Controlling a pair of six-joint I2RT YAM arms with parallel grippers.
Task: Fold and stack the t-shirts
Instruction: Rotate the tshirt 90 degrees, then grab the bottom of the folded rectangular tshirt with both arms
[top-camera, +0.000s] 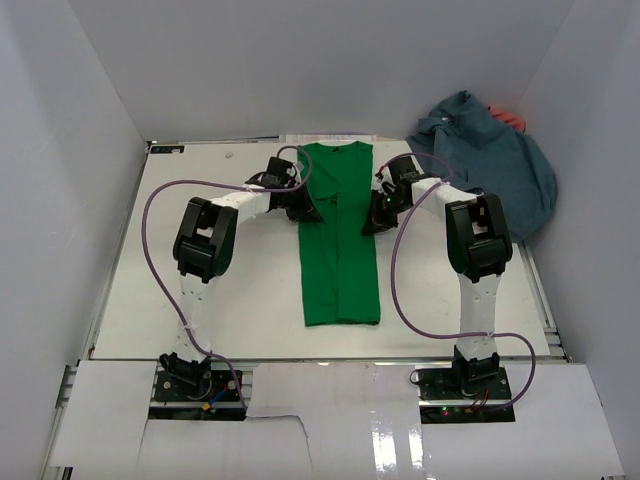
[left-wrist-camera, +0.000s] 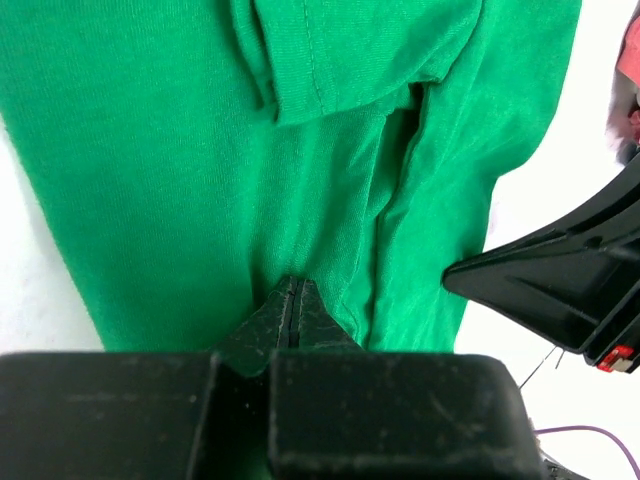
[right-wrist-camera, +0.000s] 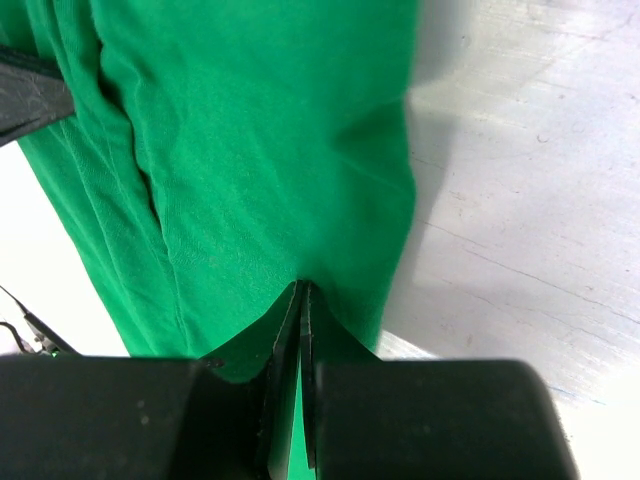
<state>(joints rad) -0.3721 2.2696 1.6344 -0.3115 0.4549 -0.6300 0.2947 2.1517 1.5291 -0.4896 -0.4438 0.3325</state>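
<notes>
The green t-shirt (top-camera: 338, 250) lies on the table, folded lengthwise into a narrow strip with its collar at the far end. My left gripper (top-camera: 303, 205) is shut well inside its left edge in the upper half; the left wrist view shows the jaws closed (left-wrist-camera: 292, 285) against green cloth (left-wrist-camera: 150, 150). My right gripper (top-camera: 375, 215) is shut on the right edge opposite, with cloth (right-wrist-camera: 250, 150) pinched between the jaws (right-wrist-camera: 302, 288). The slate blue-grey t-shirt (top-camera: 495, 165) lies crumpled at the far right. The coral red t-shirt (top-camera: 510, 118) peeks out behind it.
The white table (top-camera: 220, 300) is enclosed by white walls on three sides. Purple cables (top-camera: 150, 250) loop off both arms. The blue-grey heap spills over the table's right edge close to my right arm (top-camera: 475, 235).
</notes>
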